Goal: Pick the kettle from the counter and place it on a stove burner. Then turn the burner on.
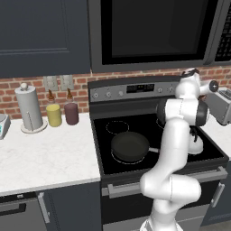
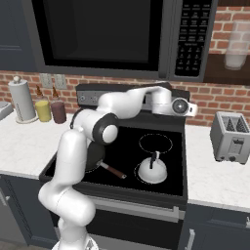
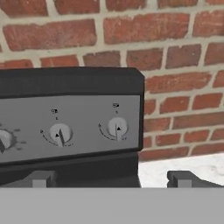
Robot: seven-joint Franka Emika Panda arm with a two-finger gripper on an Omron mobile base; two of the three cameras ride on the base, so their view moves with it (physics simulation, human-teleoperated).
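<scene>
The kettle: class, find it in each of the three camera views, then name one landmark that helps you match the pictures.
Left base view: the kettle sits on the cooktop's front right burner, partly hidden behind the arm.
Right base view: kettle stands in full view, lower centre, on that burner.
Hand view: not in it.
Shared landmark: the stove control panel against the brick wall.

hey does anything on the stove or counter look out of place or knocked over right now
Nothing stands out. The kettle sits upright on the front right stove burner, the frying pan rests flat on the front left one, and the toaster, paper towel roll and jars stand upright on the counter. No spills visible.
</scene>
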